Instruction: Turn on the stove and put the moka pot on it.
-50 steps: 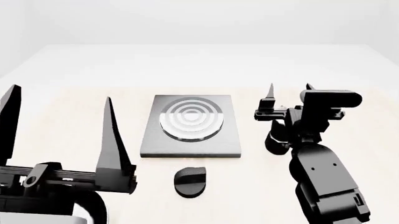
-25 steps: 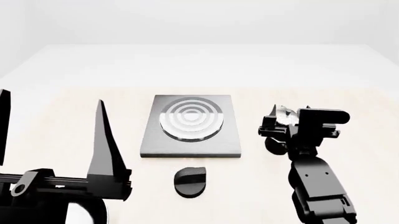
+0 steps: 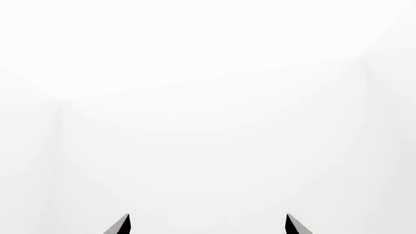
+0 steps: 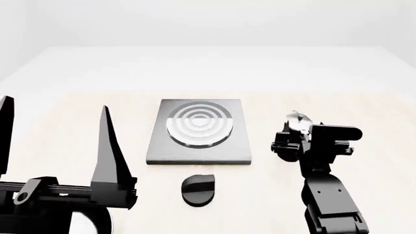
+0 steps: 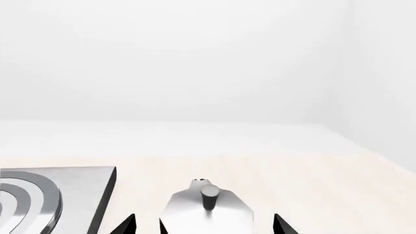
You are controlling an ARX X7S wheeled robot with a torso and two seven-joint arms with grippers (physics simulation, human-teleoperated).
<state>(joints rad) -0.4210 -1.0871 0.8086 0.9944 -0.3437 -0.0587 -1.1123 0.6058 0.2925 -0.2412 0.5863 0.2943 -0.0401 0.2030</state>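
The stove is a flat grey plate with a ringed burner at the table's middle; its corner shows in the right wrist view. Its round black knob lies in front of it. The moka pot stands right of the stove, its silver top and lid knob showing. My right gripper is open, lowered over the pot, with a fingertip on either side and gaps to the pot. My left gripper is open and empty at the near left, facing blank white.
The light wooden table runs to a far edge against white walls. My right arm stands near the front right, and my left gripper's long fingers rise at the front left, beside the stove.
My right gripper has dropped down and toward me over the moka pot, so its fingertips now flank the pot. My left gripper shifted slightly left, then held still.
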